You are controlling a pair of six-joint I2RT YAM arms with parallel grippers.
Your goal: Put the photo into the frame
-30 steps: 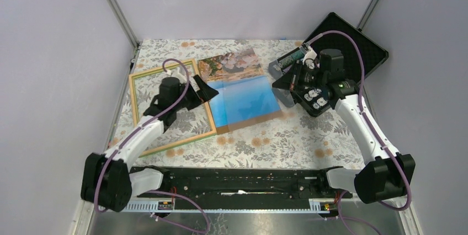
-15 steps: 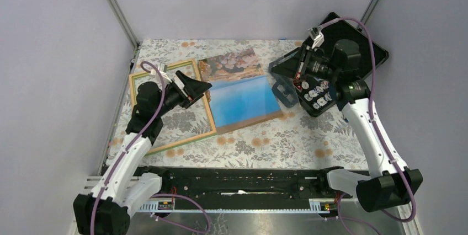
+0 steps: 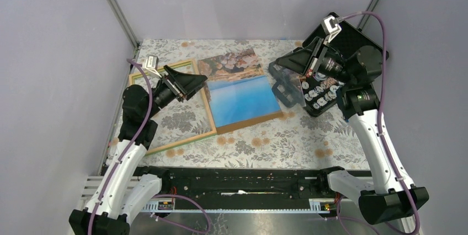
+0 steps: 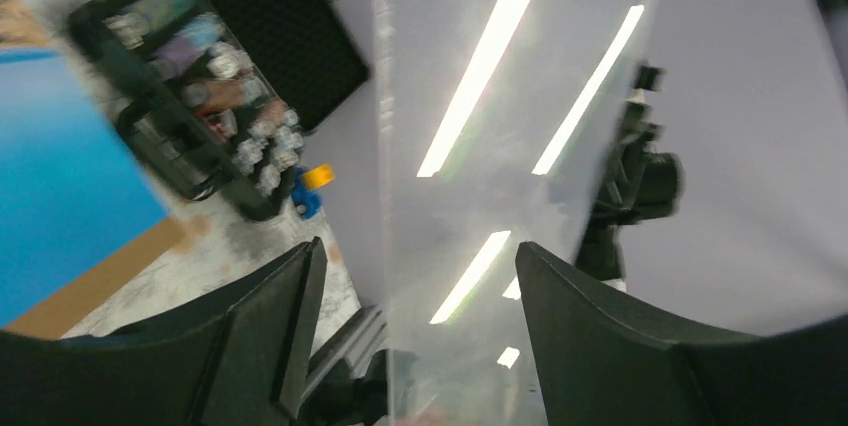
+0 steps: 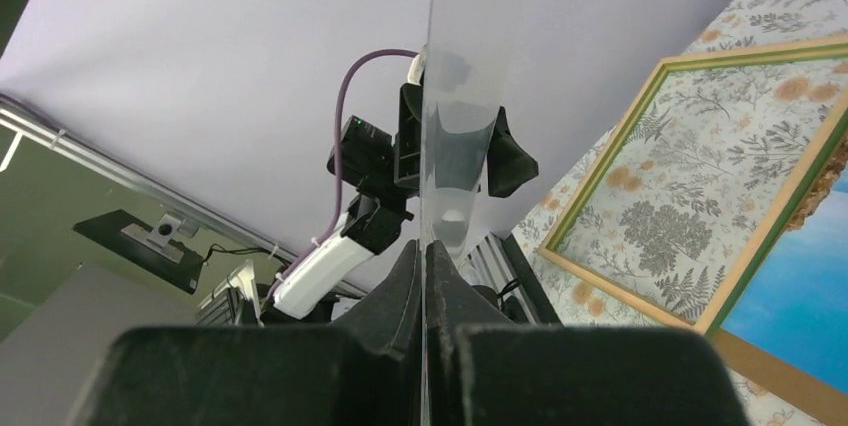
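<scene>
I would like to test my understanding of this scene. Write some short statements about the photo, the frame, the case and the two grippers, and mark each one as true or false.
1. The photo lies inside the frame. False: it lies beside the frame, on a brown panel.
2. The right gripper is shut on a clear pane. True.
3. The left gripper is fully closed. False: its fingers stand apart, with the pane's edge between them.
4. The black case is open. True.
</scene>
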